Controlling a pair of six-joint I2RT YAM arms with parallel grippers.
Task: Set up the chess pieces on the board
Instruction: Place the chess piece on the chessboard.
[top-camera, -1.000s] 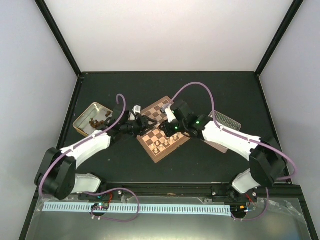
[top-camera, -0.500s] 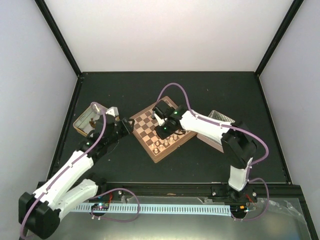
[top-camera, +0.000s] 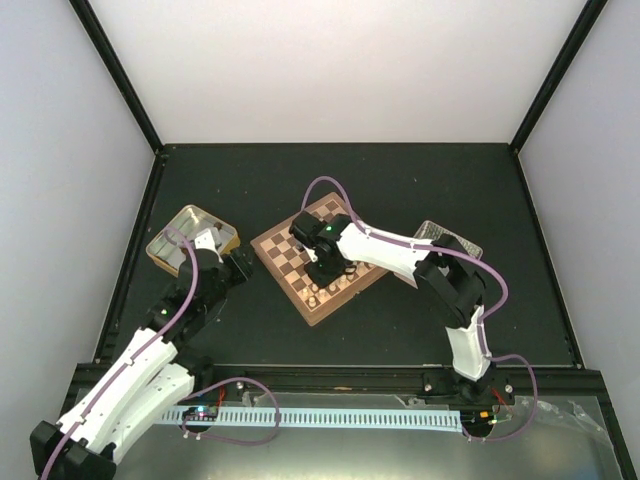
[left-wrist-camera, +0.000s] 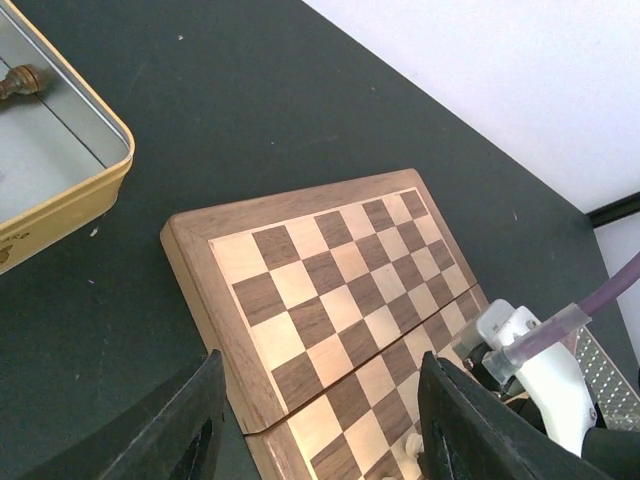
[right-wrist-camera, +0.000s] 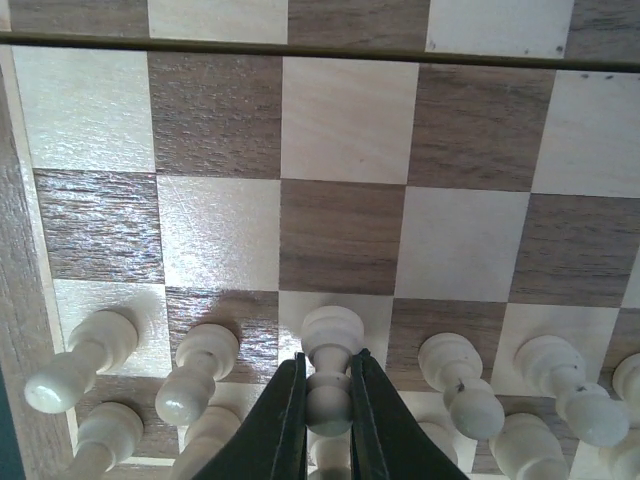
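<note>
right gripper (right-wrist-camera: 327, 372): pinched narrow on a cream pawn (right-wrist-camera: 333, 328), bottom centre
left gripper (left-wrist-camera: 320, 420): wide, empty
risk: neighbour pawns (right-wrist-camera: 205, 352) are crowded in, so opening jaws might topple one

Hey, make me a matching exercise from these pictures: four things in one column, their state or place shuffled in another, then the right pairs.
Things:
1. left gripper
2. right gripper
3. gold tin
4. board

States or places:
A. cream chess pieces in rows along one edge
B. jaws closed on a cream piece
C. beside the board, a dark piece inside
D. jaws apart, nothing between them

Pairs: 1-D, 2-B, 3-C, 4-A
</note>
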